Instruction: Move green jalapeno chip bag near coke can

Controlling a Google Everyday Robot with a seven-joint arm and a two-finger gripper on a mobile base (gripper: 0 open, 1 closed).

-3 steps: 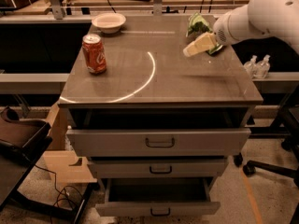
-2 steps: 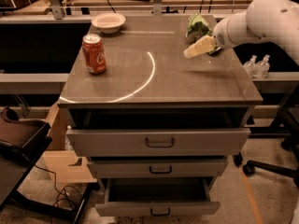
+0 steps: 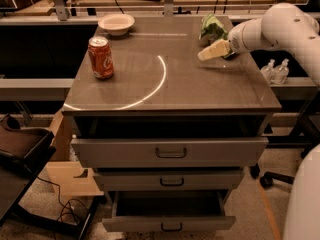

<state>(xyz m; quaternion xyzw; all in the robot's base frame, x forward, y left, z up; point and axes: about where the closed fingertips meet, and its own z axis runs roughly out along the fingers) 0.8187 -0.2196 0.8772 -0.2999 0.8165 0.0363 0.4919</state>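
Observation:
The green jalapeno chip bag stands crumpled at the back right of the cabinet top. The coke can stands upright near the left edge, far from the bag. My gripper, cream-coloured on the end of a white arm, reaches in from the right and sits low over the top, just in front of the bag and touching or nearly touching its lower front. It is open and does not hold the bag.
A shallow white bowl sits at the back left, behind the can. The grey cabinet top has a white arc marked on it. Drawers below stand partly open. Two small bottles stand on a shelf at right.
The arm has shifted only slightly by the bag. The bag and the can have not moved.

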